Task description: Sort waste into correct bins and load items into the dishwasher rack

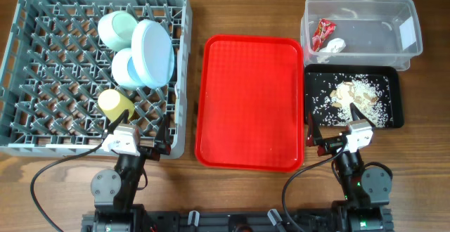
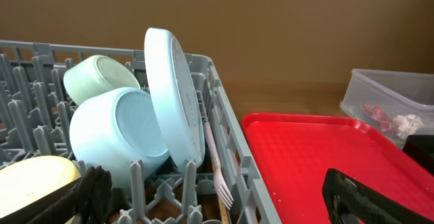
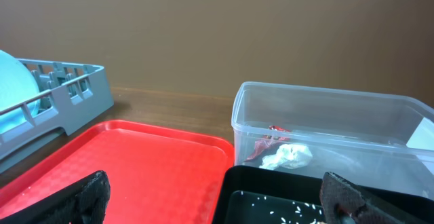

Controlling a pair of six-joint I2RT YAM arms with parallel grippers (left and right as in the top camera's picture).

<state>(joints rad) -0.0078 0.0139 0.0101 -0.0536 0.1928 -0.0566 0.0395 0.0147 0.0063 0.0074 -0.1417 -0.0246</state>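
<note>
The grey dishwasher rack (image 1: 184,63) holds the pale-green bowl (image 1: 116,28), the pale-blue plate (image 1: 153,53) on edge, the small pale-blue bowl (image 1: 125,69) and the yellow cup (image 1: 116,104). The white fork (image 2: 215,163) lies beside the plate (image 2: 173,95) along the rack's right wall. I cannot make out the wooden stick. The clear tub (image 1: 380,10) holds the red wrapper (image 1: 324,33) and the white tissue (image 1: 335,46). The black tray (image 1: 395,84) holds the rice scraps (image 1: 358,95). My left gripper (image 1: 138,129) is open and empty at the rack's front edge. My right gripper (image 1: 336,131) is open and empty at the black tray's front edge.
The large red tray (image 1: 249,102) lies between the rack and the bins, with only a few tiny specks on it. It also shows in the left wrist view (image 2: 305,163) and the right wrist view (image 3: 135,163). Cables run along the table's front edge.
</note>
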